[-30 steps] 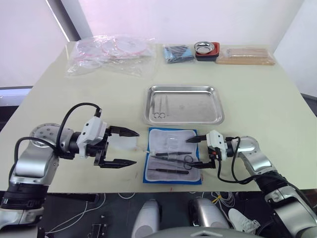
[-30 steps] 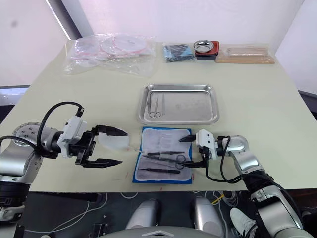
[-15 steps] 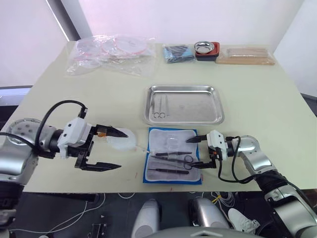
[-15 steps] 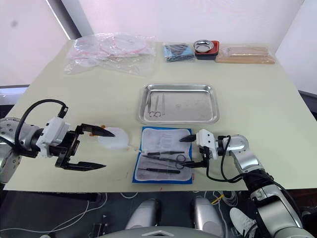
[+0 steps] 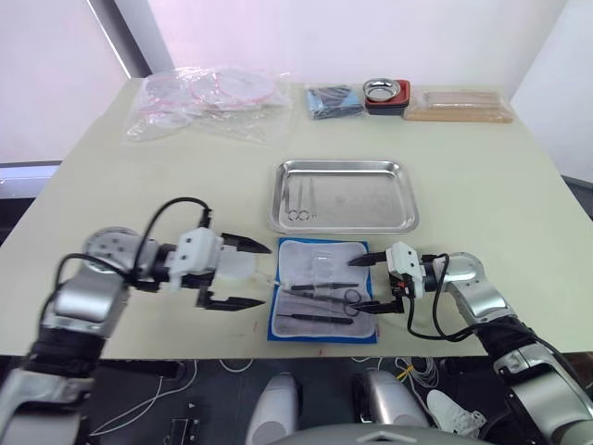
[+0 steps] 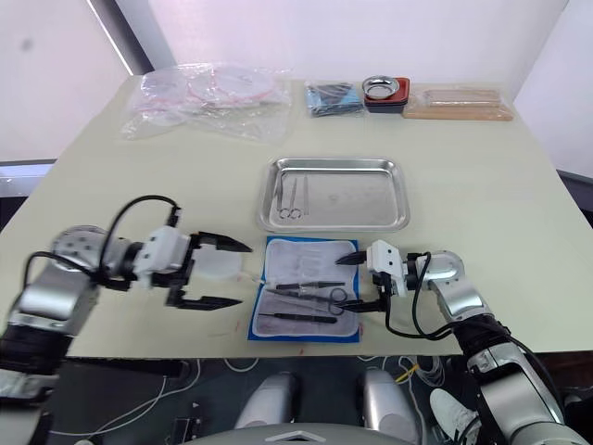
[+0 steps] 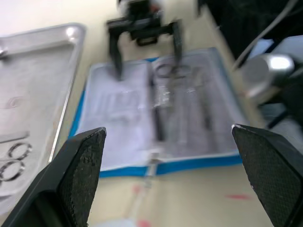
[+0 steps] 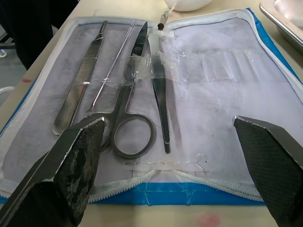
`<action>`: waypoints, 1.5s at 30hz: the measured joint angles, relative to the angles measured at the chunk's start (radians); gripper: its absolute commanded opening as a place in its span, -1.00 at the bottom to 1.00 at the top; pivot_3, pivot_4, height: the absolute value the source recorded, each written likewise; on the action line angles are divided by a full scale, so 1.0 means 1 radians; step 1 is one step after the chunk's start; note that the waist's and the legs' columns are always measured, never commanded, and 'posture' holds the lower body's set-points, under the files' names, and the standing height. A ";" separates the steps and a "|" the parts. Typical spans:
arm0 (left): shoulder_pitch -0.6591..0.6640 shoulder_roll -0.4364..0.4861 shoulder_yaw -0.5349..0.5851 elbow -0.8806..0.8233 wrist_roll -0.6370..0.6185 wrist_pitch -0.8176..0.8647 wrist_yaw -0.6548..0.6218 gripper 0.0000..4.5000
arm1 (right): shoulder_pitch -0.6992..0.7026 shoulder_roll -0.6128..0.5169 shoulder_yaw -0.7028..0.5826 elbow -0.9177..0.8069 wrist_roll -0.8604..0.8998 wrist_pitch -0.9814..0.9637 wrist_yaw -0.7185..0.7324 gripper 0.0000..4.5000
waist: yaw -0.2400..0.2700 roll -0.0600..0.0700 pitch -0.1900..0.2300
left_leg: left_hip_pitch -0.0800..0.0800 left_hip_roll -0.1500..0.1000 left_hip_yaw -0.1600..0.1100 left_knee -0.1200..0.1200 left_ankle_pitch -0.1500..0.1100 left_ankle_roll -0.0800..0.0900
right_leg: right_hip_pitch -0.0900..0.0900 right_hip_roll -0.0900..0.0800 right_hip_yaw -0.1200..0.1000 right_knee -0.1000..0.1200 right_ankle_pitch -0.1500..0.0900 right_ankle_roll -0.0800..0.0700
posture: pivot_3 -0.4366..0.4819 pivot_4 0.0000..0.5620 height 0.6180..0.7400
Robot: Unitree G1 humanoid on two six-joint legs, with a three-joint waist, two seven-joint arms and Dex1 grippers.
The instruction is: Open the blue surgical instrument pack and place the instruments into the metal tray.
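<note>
The blue surgical instrument pack [image 5: 322, 291] lies wide open on the surface, just in front of the metal tray [image 5: 344, 196], with its pale inside facing up. The instruments [image 8: 135, 97] that are left lie in a row on the near half of the pack: scissors with ring handles, tweezers and some thin straight tools. The right gripper [image 5: 373, 282] sits at the right edge of the pack with its fingers wide apart and holds nothing. The left gripper [image 5: 245, 273] is just left of the pack, also wide open and empty. A little past the pack, the tray already has three tools [image 5: 302, 200] in its left part, so the opening is done and the moving has started. I think four or so tools still need to go into the tray.
</note>
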 measured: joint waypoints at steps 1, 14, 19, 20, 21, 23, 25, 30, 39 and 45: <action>-0.012 -0.023 -0.020 0.021 0.026 -0.014 0.008 1.00 | -0.001 0.001 0.000 0.002 0.000 -0.001 0.000 1.00 | 0.000 0.000 0.000 | 0.000 0.000 0.000 0.000 0.000 0.000 | 0.000 0.000 0.000 0.000 0.000 0.000 | -0.05 -0.47 1.00; -0.133 -0.152 -0.097 0.170 0.159 -0.041 0.044 0.02 | -0.003 0.004 0.000 0.002 -0.004 0.000 -0.015 1.00 | -0.001 -0.003 -0.002 | 0.000 0.001 -0.001 0.003 0.000 0.000 | 0.000 0.002 -0.001 0.004 0.000 0.000 | -0.05 -0.47 1.00; -0.163 -0.179 -0.110 0.231 0.181 -0.073 0.016 0.02 | -0.003 0.004 0.000 0.003 -0.004 0.000 -0.017 1.00 | -0.001 -0.003 -0.002 | 0.000 0.001 -0.001 0.004 0.000 0.000 | 0.000 0.002 -0.001 0.004 0.000 0.000 | -0.05 -0.47 1.00; -0.167 -0.187 -0.120 0.241 0.190 -0.085 0.012 0.02 | -0.003 0.004 0.000 0.003 -0.004 0.000 -0.017 1.00 | -0.001 -0.003 -0.002 | 0.000 0.001 -0.001 0.004 0.000 0.000 | 0.000 0.002 0.000 0.004 0.000 0.000 | -0.05 -0.47 1.00; -0.169 -0.194 -0.129 0.247 0.195 -0.091 0.009 0.02 | -0.004 0.004 0.000 0.003 -0.004 0.000 -0.018 1.00 | -0.001 -0.003 -0.002 | 0.000 0.001 -0.001 0.004 0.000 0.000 | 0.000 0.002 0.000 0.004 0.000 0.000 | -0.05 -0.47 1.00; -0.172 -0.198 -0.133 0.253 0.195 -0.101 0.002 0.02 | -0.004 0.004 0.000 0.003 -0.004 0.000 -0.018 1.00 | -0.001 -0.003 -0.002 | 0.000 0.001 -0.001 0.004 0.000 0.000 | 0.000 0.002 0.000 0.004 0.000 0.000 | -0.05 -0.47 1.00; -0.172 -0.198 -0.133 0.253 0.196 -0.104 -0.004 0.02 | -0.004 0.004 0.000 0.003 -0.004 0.000 -0.019 1.00 | -0.001 -0.003 -0.002 | 0.000 0.001 -0.001 0.004 0.000 0.000 | 0.001 0.002 0.000 0.004 0.000 0.000 | -0.05 -0.47 1.00; -0.176 -0.204 -0.136 0.276 0.213 -0.137 -0.005 0.02 | -0.004 0.004 0.000 0.004 -0.004 0.001 -0.020 1.00 | -0.001 -0.002 -0.002 | 0.001 0.001 -0.001 0.004 0.000 0.000 | 0.001 0.002 0.000 0.004 0.000 0.000 | -0.05 -0.47 1.00; -0.176 -0.205 -0.140 0.280 0.216 -0.124 -0.010 0.02 | -0.005 0.004 0.001 0.005 -0.004 0.001 -0.022 1.00 | -0.002 -0.001 -0.004 | 0.001 0.001 -0.001 0.004 0.000 0.000 | 0.001 0.002 0.000 0.005 0.000 0.000 | -0.05 -0.47 1.00; -0.176 -0.204 -0.147 0.281 0.226 -0.122 -0.011 0.02 | -0.007 0.004 0.001 0.009 -0.004 0.001 -0.024 1.00 | -0.002 0.000 -0.004 | 0.001 0.001 -0.001 0.004 0.000 0.000 | 0.001 0.002 0.000 0.005 0.000 0.000 | -0.05 -0.47 1.00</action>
